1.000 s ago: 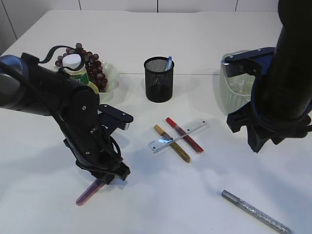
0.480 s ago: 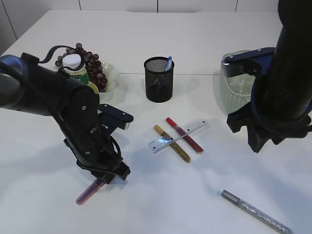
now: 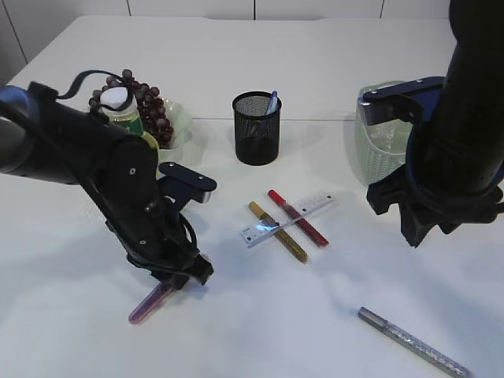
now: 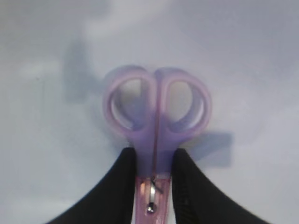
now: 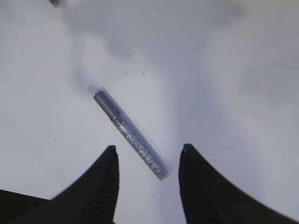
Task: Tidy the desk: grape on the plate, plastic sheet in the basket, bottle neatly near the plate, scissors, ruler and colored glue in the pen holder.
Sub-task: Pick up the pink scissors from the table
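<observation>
Scissors [image 4: 156, 126] pinched by left gripper [image 4: 154, 179] — open tabletop [image 3: 260, 339] around

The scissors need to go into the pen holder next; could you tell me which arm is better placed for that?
Left. Its gripper is shut on the scissors; the right gripper hangs open, far from the pen holder.

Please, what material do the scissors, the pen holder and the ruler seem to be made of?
Scissors: handles look like translucent purple plastic, since light passes through them; a small metal rivet shows at the pivot. Pen holder: probably black metal mesh, as its wall shows a fine see-through grid. Ruler: likely clear or whitish plastic, glossy, with printed marks.
</observation>
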Tool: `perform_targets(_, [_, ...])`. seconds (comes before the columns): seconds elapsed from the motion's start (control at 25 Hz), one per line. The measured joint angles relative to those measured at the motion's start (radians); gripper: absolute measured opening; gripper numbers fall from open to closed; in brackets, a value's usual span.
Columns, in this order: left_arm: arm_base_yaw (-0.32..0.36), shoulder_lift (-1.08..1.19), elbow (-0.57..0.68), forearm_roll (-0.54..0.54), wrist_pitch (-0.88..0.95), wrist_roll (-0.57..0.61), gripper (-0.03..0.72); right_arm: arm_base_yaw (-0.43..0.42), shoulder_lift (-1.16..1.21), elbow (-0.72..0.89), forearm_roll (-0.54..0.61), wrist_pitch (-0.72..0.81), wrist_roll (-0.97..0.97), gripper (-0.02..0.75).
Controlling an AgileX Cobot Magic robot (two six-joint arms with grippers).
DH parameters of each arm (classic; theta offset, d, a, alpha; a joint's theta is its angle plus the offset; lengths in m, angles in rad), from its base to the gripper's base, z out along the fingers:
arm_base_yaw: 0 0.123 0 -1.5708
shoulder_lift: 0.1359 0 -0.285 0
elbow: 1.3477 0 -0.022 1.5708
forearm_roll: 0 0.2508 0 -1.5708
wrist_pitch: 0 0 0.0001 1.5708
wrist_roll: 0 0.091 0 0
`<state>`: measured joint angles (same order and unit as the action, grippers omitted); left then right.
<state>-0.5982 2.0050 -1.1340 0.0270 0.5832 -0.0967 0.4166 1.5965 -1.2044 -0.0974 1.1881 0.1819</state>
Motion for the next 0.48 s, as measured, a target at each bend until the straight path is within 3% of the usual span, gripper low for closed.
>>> perform_targets(0.48, [0.0, -0.114, 0.002, 0.0, -0.073, 0.0, 0.167, 0.0, 0.0, 0.0, 0.0, 0.0, -0.001, 0.344])
